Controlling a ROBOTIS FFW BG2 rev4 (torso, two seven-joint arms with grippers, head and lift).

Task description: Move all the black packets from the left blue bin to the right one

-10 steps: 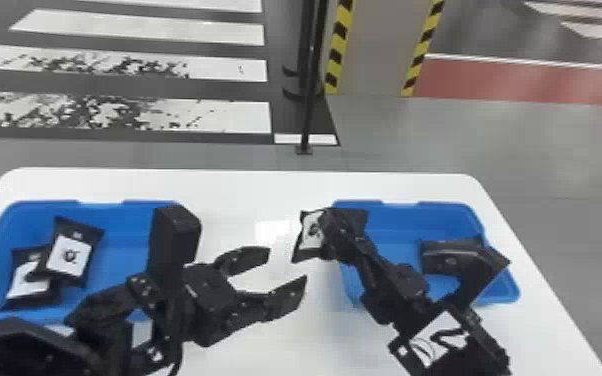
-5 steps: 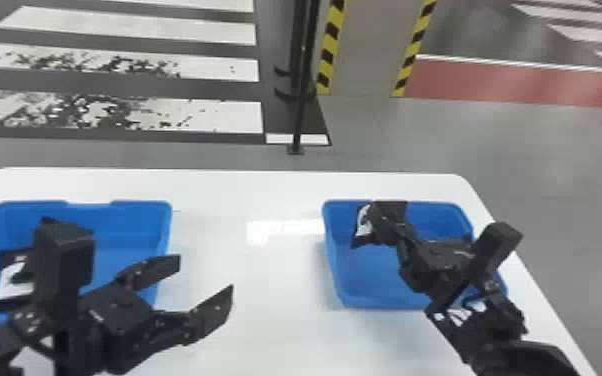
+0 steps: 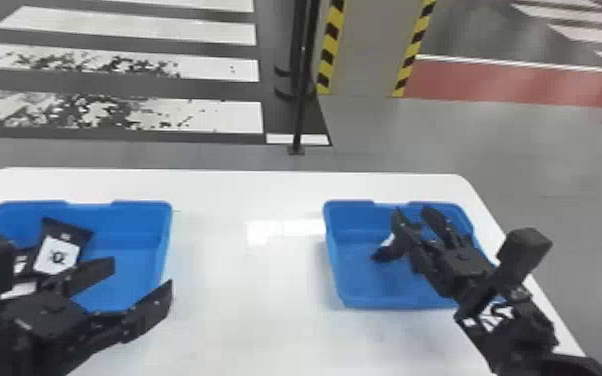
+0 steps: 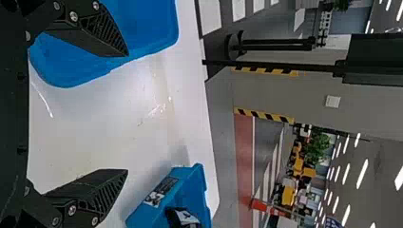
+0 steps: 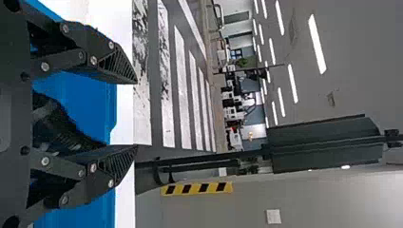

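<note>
Evidently the black packets look light and soft, with a slick film skin that would crumple and slide, so a grip across the filled middle seems safer than one on a thin end. The labelled packet (image 3: 60, 252) lies in the left blue bin (image 3: 142, 225), overlapping a second packet (image 3: 21, 262) that is partly hidden. It sits beyond the left gripper (image 3: 142, 271) and to its left; those jaws stand wide apart with nothing between them, and I cannot tell whether a finger touches it. Over the right blue bin (image 3: 360, 302), the right gripper (image 5: 137, 114) also has its jaws apart. A packet (image 3: 389, 250) shows in that bin, just beside those jaws on the side facing the left bin.
</note>
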